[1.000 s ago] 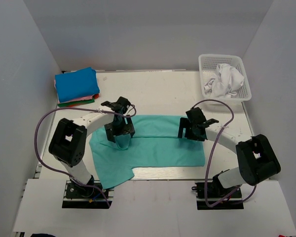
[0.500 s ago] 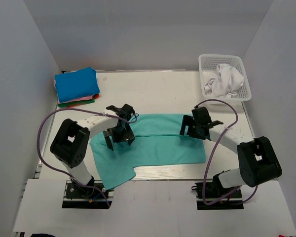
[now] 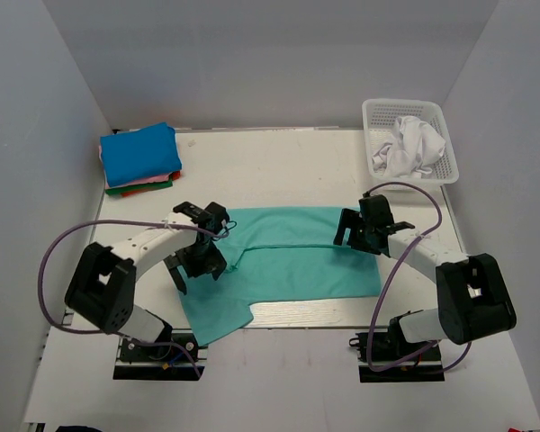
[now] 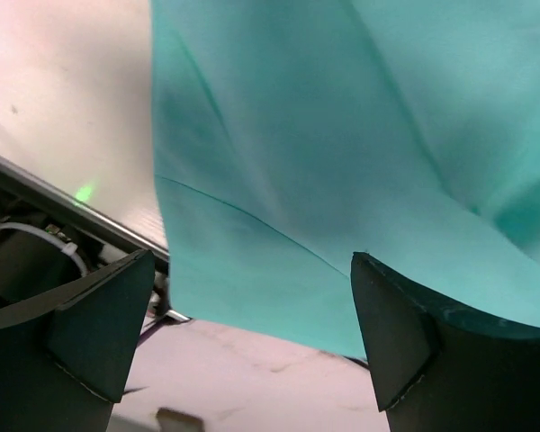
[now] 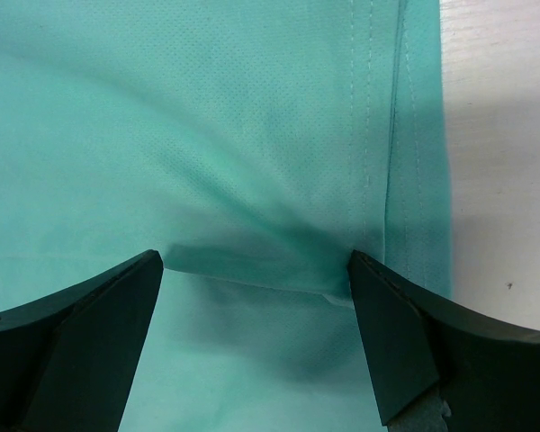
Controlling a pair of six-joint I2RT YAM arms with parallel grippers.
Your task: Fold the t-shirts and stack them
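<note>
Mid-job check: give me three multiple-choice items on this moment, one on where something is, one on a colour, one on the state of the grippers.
1. Where is the crumpled white t-shirt?
A. In the basket at the far right corner
B. Spread flat mid-table
C. Hanging off the near edge

2. What colour tops the folded stack at the far left?
A. Yellow
B. Blue
C. Black

3. At the teal t-shirt, how do the left gripper and the right gripper stand?
A. Both shut on cloth
B. Left shut, right open
C. Both open, nothing pinched

Answers:
1 A: the white cloth lies bunched inside the basket walls.
2 B: the uppermost folded layer is bright blue.
3 C: each wrist view shows its fingers wide apart with teal cloth lying loose between them.
</note>
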